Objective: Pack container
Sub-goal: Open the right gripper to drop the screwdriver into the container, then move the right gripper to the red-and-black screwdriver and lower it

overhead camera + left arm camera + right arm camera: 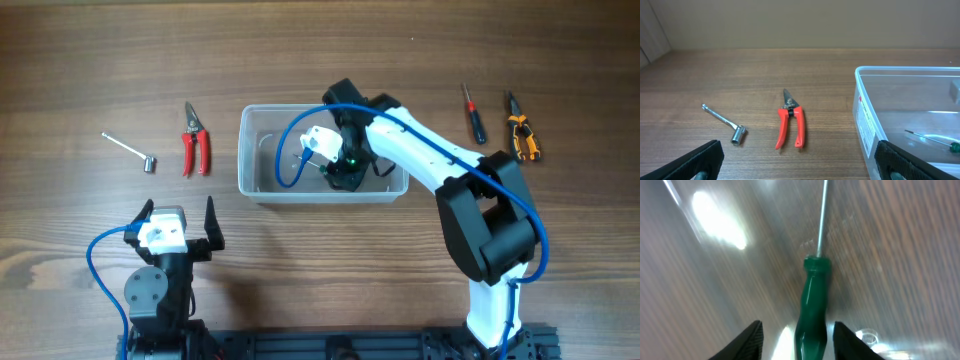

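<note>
The clear plastic container (244, 150) stands at the table's middle; its left wall shows in the left wrist view (866, 117). My right gripper (345, 172) reaches down inside it. Its fingers (797, 340) are open on either side of a green-handled screwdriver (812, 305), with a gap on both sides. The screwdriver lies on the container floor, and its shaft and handle end also show through the open top in the left wrist view (940, 142). My left gripper (180, 235) is open and empty over bare table, left of and nearer than the container (800, 167).
Red-handled pruning shears (195, 145) (790, 125) and a metal socket wrench (130, 150) (725, 122) lie left of the container. A red screwdriver (472, 112) and orange-handled pliers (522, 130) lie to its right.
</note>
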`<state>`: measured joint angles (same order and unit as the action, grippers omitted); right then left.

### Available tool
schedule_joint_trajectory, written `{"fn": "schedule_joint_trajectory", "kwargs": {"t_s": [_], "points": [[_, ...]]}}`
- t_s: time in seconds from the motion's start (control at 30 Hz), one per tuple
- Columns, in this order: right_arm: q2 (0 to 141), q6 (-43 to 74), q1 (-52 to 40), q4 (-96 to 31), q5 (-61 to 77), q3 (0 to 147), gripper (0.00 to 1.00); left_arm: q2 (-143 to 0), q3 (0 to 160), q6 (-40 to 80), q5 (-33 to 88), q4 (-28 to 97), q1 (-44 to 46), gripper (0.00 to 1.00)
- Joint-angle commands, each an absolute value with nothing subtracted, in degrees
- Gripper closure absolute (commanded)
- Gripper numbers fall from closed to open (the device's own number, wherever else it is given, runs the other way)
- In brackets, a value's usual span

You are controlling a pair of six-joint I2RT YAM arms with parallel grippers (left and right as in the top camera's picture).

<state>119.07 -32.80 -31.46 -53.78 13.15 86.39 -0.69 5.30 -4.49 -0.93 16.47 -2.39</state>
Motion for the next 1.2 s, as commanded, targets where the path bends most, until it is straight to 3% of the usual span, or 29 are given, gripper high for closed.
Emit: {"fn": "schedule_joint_trajectory", "kwargs": {"t_s": [0.0,0.2,0.23,0.3,0.63,0.83,1.03,1.17], "points": [[119.79,-28.75,-31.38,-58.67,12.97,96.88,0.52,-0.16,5.1,-5.76,-0.23,16.32,-2.74,0.0],[119.7,-22.76,-30.94,-68.38,11.27,112.25,0.52,-0.16,5.1,-5.76,-0.23,16.29,-2.74,0.0],[119.68,-20.56,-30.57,-69.45,9.93,114.37,0.48,-0.16,5.1,-5.78,-0.23,16.32,-2.74,0.0],[119.57,-16.25,-29.17,-71.96,6.68,117.97,0.31,-0.16,5.1,-5.78,-0.23,16.32,-2.74,0.0],[119.37,-5.74,-11.49,-81.34,3.95,121.67,0.41,-0.16,5.1,-5.78,-0.23,16.32,-2.74,0.0],[119.37,-6.26,1.06,-82.13,3.77,121.49,0.49,-0.16,5.1,-5.78,-0.23,16.32,-2.74,0.0],[119.5,-10.13,7.42,-81.38,4.05,121.38,0.5,-0.16,5.1,-5.76,-0.23,16.32,-2.74,0.0],[119.72,-13.93,8.29,-80.25,3.77,121.38,0.45,-0.16,5.1,-5.78,-0.23,16.32,-2.74,0.0]]}}
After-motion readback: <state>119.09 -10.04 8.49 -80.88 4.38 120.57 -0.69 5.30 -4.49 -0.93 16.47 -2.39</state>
